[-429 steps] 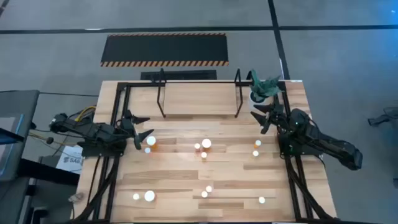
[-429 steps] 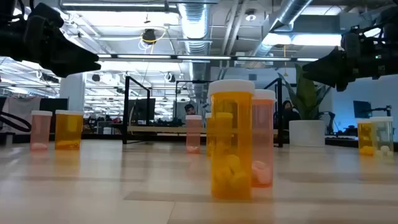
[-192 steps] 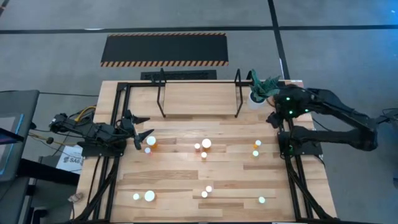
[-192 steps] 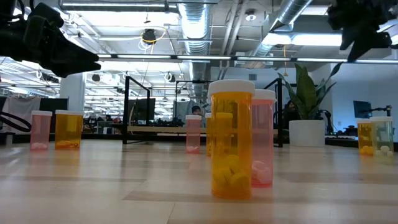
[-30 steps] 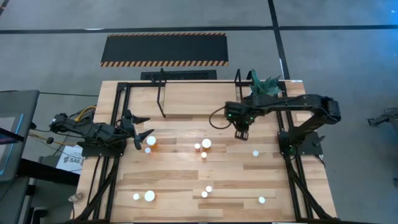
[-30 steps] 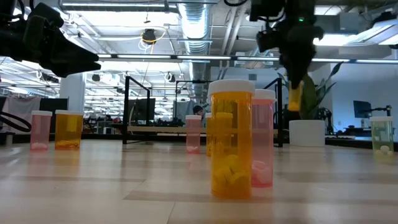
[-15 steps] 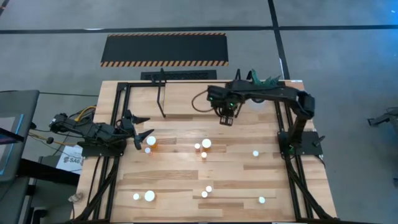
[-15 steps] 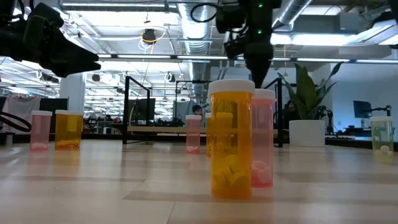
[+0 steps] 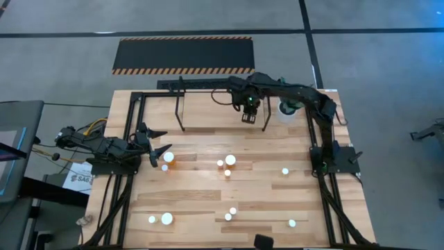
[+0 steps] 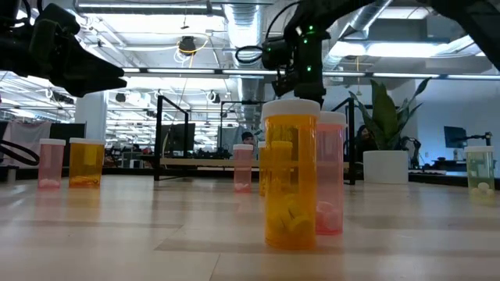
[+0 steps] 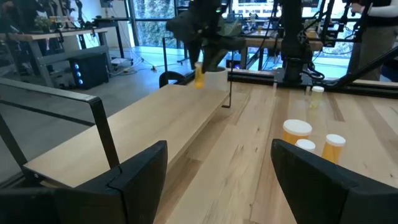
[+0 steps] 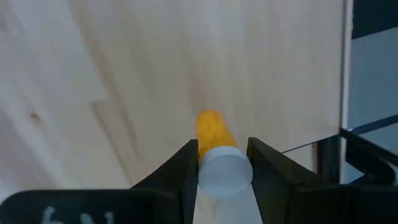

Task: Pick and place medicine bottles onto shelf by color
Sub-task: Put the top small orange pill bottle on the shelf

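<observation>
Bright, even light falls from long ceiling strip lamps [image 10: 258, 72] that glare white in the low view. There the nearest orange bottle with a white cap [image 10: 291, 173] stands sharp, while the room behind goes soft. Shadows on the pale wooden tabletop [image 9: 208, 191] are faint. In the left wrist view, the two dark fingers [image 11: 138, 171] near the lens blur.
</observation>
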Robot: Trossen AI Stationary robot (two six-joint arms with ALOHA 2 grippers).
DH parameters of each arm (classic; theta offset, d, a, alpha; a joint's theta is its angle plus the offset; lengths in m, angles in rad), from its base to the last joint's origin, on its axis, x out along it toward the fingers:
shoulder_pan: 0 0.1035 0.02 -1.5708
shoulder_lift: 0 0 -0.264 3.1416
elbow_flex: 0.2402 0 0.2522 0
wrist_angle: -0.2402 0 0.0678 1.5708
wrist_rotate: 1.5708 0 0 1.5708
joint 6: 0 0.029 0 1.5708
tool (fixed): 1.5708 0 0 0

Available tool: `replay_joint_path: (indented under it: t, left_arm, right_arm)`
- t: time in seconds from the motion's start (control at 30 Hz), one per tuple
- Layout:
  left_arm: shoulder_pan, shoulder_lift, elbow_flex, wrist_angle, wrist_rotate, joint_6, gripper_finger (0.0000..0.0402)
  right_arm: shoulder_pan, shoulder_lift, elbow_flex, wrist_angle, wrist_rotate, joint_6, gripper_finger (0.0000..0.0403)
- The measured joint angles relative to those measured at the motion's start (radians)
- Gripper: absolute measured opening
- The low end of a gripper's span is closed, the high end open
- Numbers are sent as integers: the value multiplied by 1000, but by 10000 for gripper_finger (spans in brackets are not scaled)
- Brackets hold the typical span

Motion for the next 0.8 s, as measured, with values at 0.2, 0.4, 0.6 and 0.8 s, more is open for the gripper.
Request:
replay_joint_path:
  t: [0.2,0.4,0.6,0.8]
  left_arm:
    - [0,0,0,0,0,0,273]
    - [0,0,0,0,0,0,273]
    - [0,0,0,0,0,0,273]
    - [0,0,0,0,0,0,273]
  right_arm:
    - [-57,4,17,65,0,-23,142]
    - [-100,4,16,70,1,-93,143]
    - [-127,4,16,108,12,-201,140]
    - [-135,3,-3,143,16,-293,145]
